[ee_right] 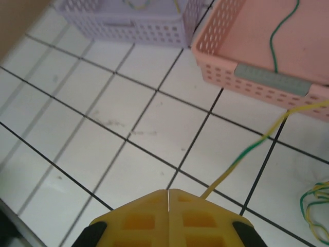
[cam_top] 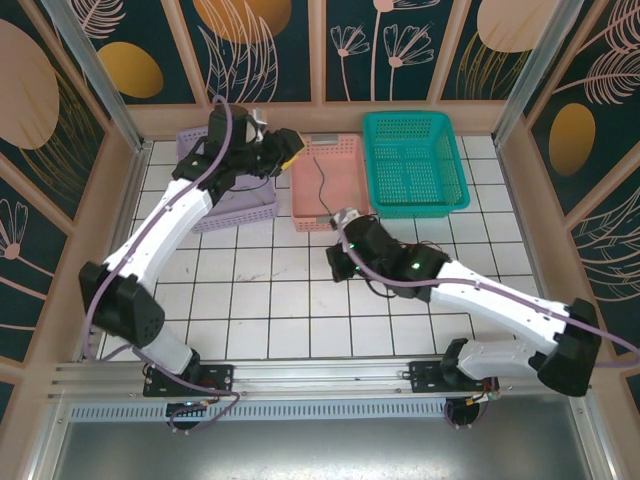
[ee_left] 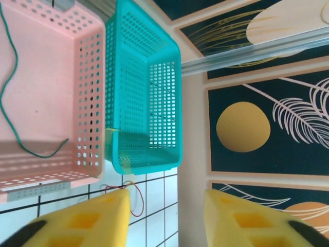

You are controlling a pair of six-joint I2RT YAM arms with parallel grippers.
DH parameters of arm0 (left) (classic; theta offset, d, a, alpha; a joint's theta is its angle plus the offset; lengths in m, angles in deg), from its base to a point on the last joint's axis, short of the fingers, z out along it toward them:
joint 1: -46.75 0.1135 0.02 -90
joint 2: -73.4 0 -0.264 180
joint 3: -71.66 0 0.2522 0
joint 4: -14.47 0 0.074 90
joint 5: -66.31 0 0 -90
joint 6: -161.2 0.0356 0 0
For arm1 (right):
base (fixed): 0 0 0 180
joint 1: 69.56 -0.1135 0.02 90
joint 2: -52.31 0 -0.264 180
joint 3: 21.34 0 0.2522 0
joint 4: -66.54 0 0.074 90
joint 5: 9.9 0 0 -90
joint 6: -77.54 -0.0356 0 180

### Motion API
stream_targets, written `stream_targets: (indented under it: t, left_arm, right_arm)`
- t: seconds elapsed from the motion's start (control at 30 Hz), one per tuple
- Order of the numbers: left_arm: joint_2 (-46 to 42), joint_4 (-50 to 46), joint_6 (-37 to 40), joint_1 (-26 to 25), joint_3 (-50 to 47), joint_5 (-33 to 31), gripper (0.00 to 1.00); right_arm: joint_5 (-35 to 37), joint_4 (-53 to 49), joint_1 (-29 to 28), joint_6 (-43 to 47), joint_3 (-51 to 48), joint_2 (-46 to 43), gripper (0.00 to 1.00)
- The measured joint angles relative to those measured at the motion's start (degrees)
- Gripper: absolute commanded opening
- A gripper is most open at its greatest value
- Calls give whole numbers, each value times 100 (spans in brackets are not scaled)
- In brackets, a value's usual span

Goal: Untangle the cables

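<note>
Pinching the yellow-green cable [ee_right: 247, 152] in the pressed-together right gripper [ee_right: 168, 191] just in front of the pink basket [cam_top: 350, 195], probably to pull it free, with the left gripper [ee_left: 165, 206] spread above that basket's far corner and the green cable [ee_right: 273, 49] lying alone inside it.

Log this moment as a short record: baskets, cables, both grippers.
baskets: lilac basket, pink basket, teal basket, in a row at the table's far side, left to right
green cable: lying loose inside the pink basket
yellow-green cable: runs taut from the right gripper's tip toward the pink basket's near wall
left gripper: open, nothing between its fingers, by the pink basket's far left corner
right gripper: shut on the yellow-green cable, over the tiles in front of the pink basket
</note>
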Motion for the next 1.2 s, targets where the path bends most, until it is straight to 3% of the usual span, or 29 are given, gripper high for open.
stream_targets:
  t: [0.13,0.3,0.43,0.6,0.87,1.2]
  left_arm:
    - [-656,184,-374,0,-417,-286,70]
    - [-990,737,-1130,-48,-1025,-304,68]
    - [-804,894,-1141,-205,-1025,-181,60]
    - [-588,1045,-1027,-404,-1029,70,63]
    - [-350,1541,-1545,-647,-1316,146,73]
    - [61,3038,-3727,-1029,-2035,-83,84]
  right_arm:
    - [-780,295,855,-39,-26,-492,0]
    - [-2035,772,2114,-319,-52,-629,0]
    - [-2992,1154,2949,-739,-52,-621,0]
    - [-4103,1617,3713,-1381,-2,-474,0]
    - [-4898,1971,4022,-2387,584,-149,0]
    - [-5112,2457,4017,-3270,1106,31,0]
